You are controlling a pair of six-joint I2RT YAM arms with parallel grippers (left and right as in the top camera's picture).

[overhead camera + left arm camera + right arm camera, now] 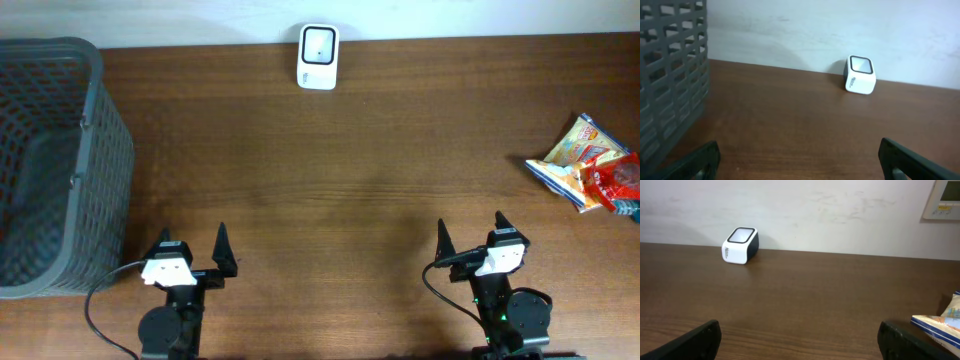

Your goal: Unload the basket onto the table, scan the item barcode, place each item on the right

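A colourful snack packet (pixel 590 165), the item, lies at the table's right edge; its blue-and-white corner (pixel 940 324) shows low right in the right wrist view. No barcode shows on it. A small white scanner with a dark window (pixel 318 56) stands at the table's back edge, also visible as the scanner (pixel 860 75) and the scanner (pixel 739 245) in both wrist views. My left gripper (pixel 193 246) is near the front edge, open and empty. My right gripper (pixel 470 232) is also at the front, open, with nothing between its fingers, well short of the packet.
A grey mesh basket (pixel 52 165) fills the left end of the table, and its wall (pixel 670 85) stands close on the left in the left wrist view. A white wall runs behind the table. A wall panel (pixel 942 200) hangs at upper right.
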